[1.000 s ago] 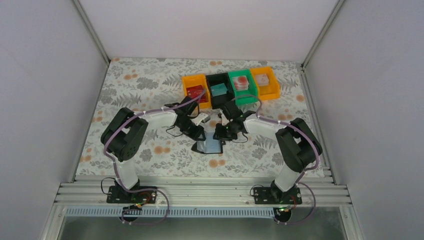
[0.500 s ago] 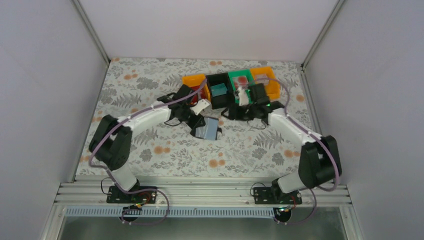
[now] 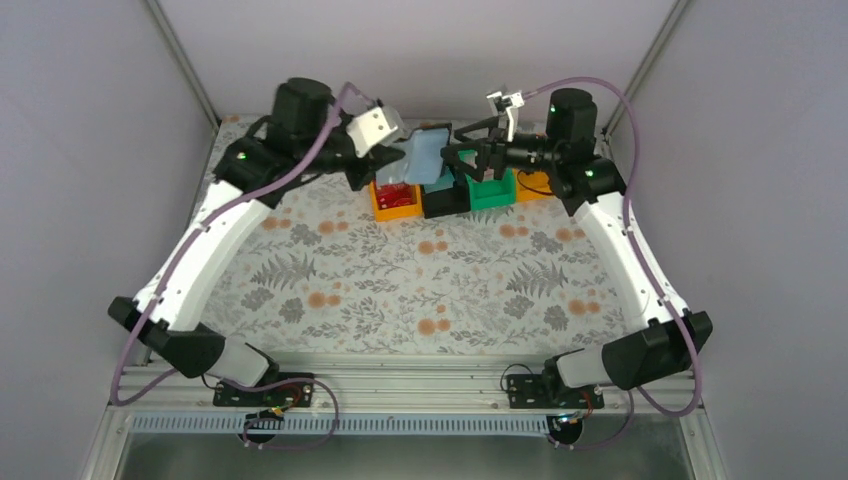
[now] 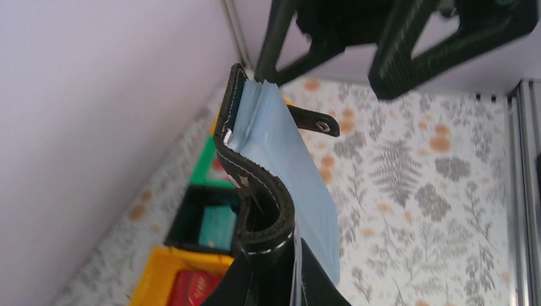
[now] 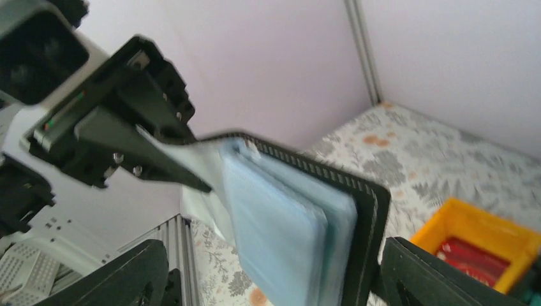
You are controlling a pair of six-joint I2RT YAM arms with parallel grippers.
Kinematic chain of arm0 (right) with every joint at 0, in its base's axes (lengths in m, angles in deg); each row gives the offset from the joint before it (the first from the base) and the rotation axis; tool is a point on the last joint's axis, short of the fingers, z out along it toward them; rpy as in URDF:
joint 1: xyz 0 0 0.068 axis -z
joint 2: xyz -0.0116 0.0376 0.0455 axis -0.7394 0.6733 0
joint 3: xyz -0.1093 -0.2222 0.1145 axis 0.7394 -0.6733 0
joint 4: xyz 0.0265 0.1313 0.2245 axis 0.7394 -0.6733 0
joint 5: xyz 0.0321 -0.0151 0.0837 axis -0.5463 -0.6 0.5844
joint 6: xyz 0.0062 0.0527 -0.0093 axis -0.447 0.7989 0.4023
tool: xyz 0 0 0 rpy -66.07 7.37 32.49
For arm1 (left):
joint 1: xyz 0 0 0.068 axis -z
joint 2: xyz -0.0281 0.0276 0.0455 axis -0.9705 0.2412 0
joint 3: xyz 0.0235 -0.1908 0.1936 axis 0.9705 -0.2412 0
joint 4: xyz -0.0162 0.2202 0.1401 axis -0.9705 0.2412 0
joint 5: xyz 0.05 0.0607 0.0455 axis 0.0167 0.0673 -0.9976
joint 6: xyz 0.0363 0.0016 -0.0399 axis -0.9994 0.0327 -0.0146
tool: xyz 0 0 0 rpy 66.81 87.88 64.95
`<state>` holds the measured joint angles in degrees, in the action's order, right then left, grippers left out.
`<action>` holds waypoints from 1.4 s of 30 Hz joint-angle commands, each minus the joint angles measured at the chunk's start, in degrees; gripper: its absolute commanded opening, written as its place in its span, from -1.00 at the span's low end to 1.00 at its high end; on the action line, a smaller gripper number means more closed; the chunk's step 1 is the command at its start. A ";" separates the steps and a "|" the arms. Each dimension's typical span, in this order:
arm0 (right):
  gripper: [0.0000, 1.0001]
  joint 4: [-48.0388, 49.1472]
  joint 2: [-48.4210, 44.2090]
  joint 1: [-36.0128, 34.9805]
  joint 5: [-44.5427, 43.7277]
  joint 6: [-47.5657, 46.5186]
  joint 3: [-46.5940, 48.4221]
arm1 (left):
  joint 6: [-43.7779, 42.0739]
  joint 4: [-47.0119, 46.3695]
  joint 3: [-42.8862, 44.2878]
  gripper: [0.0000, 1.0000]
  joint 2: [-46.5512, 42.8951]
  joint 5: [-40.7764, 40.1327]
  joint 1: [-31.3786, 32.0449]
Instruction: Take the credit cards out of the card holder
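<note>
1. The left gripper (image 3: 400,158) is clamped tight on one end of the card holder (image 3: 425,155) and holds it in the air above the row of bins at the far side of the table (image 3: 400,290).
2. The right gripper (image 3: 468,160) has its jaws spread wide. One finger stands on each side of the card holder's free end. Contact between either finger and the leather cannot be confirmed.
3. The long axis of the card holder runs from the left gripper toward the right gripper. The free end points at the right gripper.
4. The credit cards (image 5: 287,236) sit stacked inside the black cover, with their pale blue edges exposed at the free end.
5. Left wrist view only: the cover is seen edge-on and curved at the clamped end. A small black tab (image 4: 317,121) with a metal snap projects from one edge.
6. Right wrist view only: the card stack is seen fanned slightly between the covers.
7. Top view only: the orange bin (image 3: 395,198), black bin (image 3: 440,198) and green bin (image 3: 492,188) lie beneath both grippers.
</note>
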<state>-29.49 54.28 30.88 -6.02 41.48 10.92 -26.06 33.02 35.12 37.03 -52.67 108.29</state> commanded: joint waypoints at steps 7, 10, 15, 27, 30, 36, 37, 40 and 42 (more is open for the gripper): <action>0.80 -6.95 -3.87 -0.04 9.37 -14.48 7.35 | -1.39 0.97 6.45 -0.95 -3.24 13.48 -1.74; 0.88 -11.07 -4.17 0.20 9.55 -19.35 9.40 | -2.30 -0.40 5.46 -0.95 -4.47 15.74 -1.75; 0.93 -13.78 -4.75 0.61 10.31 -23.05 9.20 | -2.36 -1.16 5.04 -0.95 -5.47 19.24 -1.75; 0.99 -15.08 -5.55 2.76 10.38 -25.94 7.36 | -3.48 -1.32 3.12 -0.95 -7.04 21.72 -1.96; 0.94 -14.78 -4.56 2.84 13.33 -24.07 6.66 | -3.32 -1.70 3.12 -0.95 -7.12 22.52 -1.93; 0.83 -10.53 -3.45 2.34 17.09 -17.02 4.00 | -1.33 -4.01 1.88 -0.95 -6.95 22.68 -1.92; 0.83 -8.71 -4.01 1.94 16.62 -15.61 2.98 | -0.82 -4.34 1.69 -0.95 -6.90 22.87 -1.93; 0.67 -5.61 -4.83 0.32 13.05 -12.79 1.71 | -0.20 -5.07 1.12 -0.95 -6.88 24.42 -1.83; 0.50 -4.47 -4.48 -1.05 10.99 -11.36 1.64 | 0.45 -5.83 0.65 -0.95 -6.73 25.32 -1.84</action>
<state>-39.12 50.63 32.15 7.38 25.24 12.99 -27.13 31.19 36.32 31.09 -31.01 106.56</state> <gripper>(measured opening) 0.811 0.073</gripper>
